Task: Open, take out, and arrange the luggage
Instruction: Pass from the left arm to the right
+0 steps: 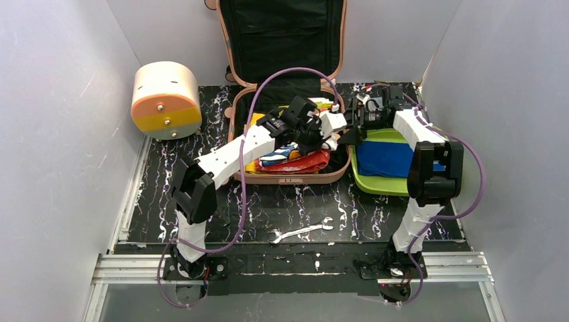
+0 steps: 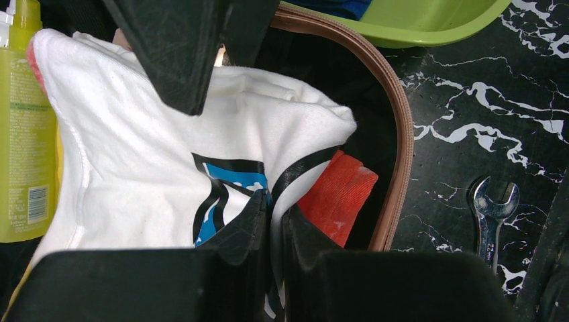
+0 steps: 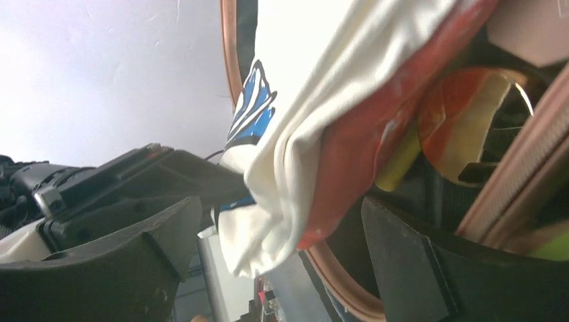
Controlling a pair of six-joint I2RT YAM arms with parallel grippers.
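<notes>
The salmon-pink luggage (image 1: 288, 178) lies open on the table, its black-lined lid (image 1: 282, 33) leaning on the back wall. Clothes fill the lower shell. My left gripper (image 2: 276, 208) is shut on a fold of a white T-shirt (image 2: 154, 154) with a blue and black print, just inside the luggage rim (image 2: 399, 134). My right gripper (image 3: 280, 208) is open, its jaws standing either side of a hanging corner of the same white T-shirt (image 3: 302, 134) without touching it. A red cloth (image 2: 339, 194) lies under the shirt.
A lime-green tray (image 1: 382, 181) with a blue cloth (image 1: 382, 157) sits right of the luggage. A yellow-green bottle (image 2: 23, 134) lies inside the suitcase. A cream-and-orange drum box (image 1: 164, 100) stands at the back left. A wrench (image 1: 302, 231) lies near the front.
</notes>
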